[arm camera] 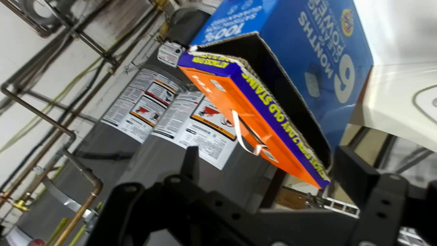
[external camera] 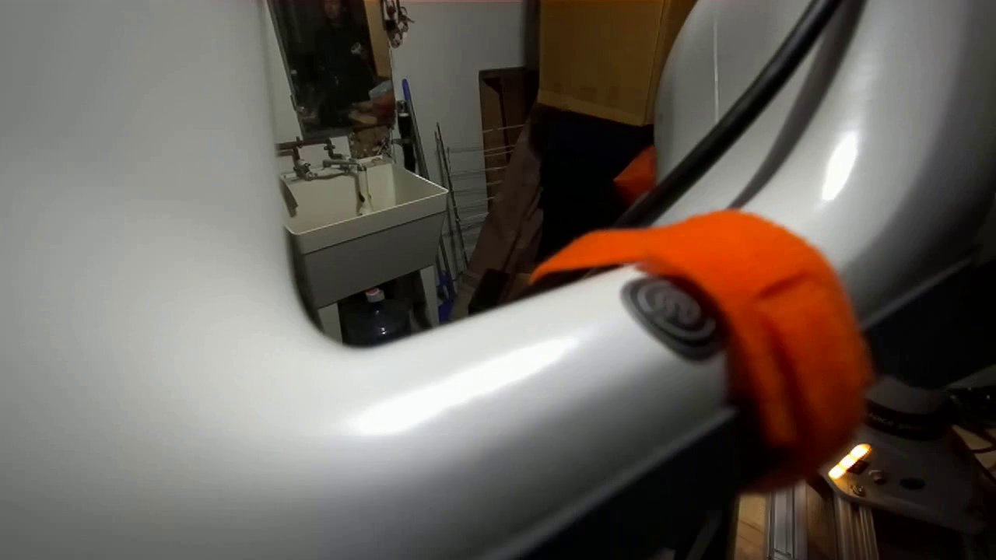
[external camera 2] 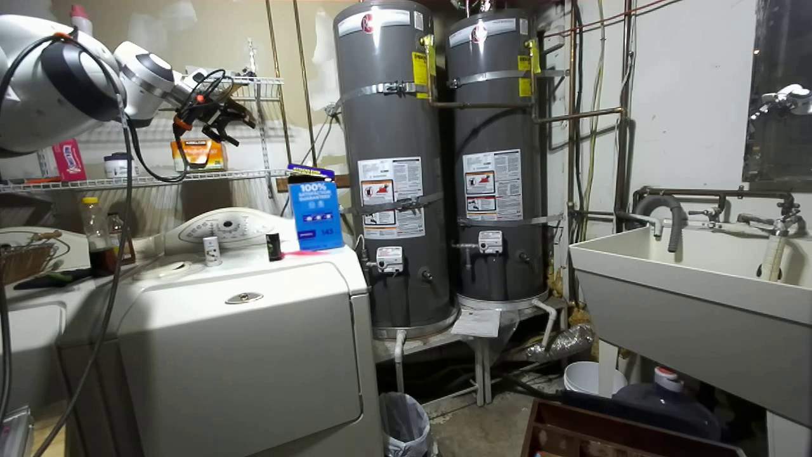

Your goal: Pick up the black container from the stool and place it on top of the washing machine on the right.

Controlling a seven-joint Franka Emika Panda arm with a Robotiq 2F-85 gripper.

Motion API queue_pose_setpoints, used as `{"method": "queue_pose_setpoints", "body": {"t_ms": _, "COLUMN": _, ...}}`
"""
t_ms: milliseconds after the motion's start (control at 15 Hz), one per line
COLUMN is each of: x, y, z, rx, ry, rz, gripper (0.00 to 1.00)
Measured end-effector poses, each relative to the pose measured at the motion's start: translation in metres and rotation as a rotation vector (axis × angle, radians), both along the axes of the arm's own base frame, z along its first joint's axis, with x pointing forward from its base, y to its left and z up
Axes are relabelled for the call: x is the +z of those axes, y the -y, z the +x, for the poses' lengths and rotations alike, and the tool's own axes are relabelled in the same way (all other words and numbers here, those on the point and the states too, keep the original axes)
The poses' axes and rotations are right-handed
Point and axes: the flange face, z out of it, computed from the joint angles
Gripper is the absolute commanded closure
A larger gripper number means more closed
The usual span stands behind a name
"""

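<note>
A small black container (external camera 2: pixel 273 247) stands upright on the top of the white washing machine (external camera 2: pixel 241 368) in an exterior view, beside a pink-red streak. My gripper (external camera 2: pixel 246 133) is up in front of the wire shelf, above and left of the container, and apart from it. In the wrist view my gripper (arm camera: pixel 268 150) has its two black fingers wide apart with nothing held between them. A dark brown wooden piece (external camera 2: pixel 622 431) shows partly at the bottom edge; I cannot tell whether it is the stool. The black container is out of sight in the wrist view.
A blue box (external camera 2: pixel 317 216) with an open orange lid (arm camera: pixel 252 126) stands on the washing machine's back right corner. A white shaker (external camera 2: pixel 212 251) stands near the container. Grey water heaters (external camera 2: pixel 393 127), a wire shelf (external camera 2: pixel 254 172) and a sink (external camera 2: pixel 685 304) surround it. My arm (external camera: pixel 467 389) blocks much of an exterior view.
</note>
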Motion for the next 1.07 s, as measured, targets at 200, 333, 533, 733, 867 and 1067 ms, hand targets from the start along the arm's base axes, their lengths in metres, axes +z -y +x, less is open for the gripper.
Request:
{"method": "queue_pose_setpoints", "body": {"t_ms": 200, "x": 0.014, "y": 0.028, "z": 0.017, "rx": -0.163, "ry": 0.019, "rz": 0.004, "gripper": 0.0}}
{"method": "queue_pose_setpoints", "body": {"t_ms": 333, "x": 0.027, "y": 0.045, "z": 0.021, "rx": -0.271, "ry": 0.046, "rz": 0.018, "gripper": 0.0}}
{"method": "queue_pose_setpoints", "body": {"t_ms": 533, "x": 0.052, "y": 0.065, "z": 0.017, "rx": -0.422, "ry": 0.095, "rz": 0.062, "gripper": 0.0}}
{"method": "queue_pose_setpoints", "body": {"t_ms": 733, "x": 0.079, "y": 0.07, "z": -0.002, "rx": -0.51, "ry": 0.167, "rz": 0.141, "gripper": 0.0}}
{"method": "queue_pose_setpoints", "body": {"t_ms": 867, "x": 0.087, "y": 0.07, "z": -0.008, "rx": -0.521, "ry": 0.183, "rz": 0.16, "gripper": 0.0}}
{"method": "queue_pose_setpoints", "body": {"t_ms": 1067, "x": 0.086, "y": 0.071, "z": -0.007, "rx": -0.528, "ry": 0.187, "rz": 0.164, "gripper": 0.0}}
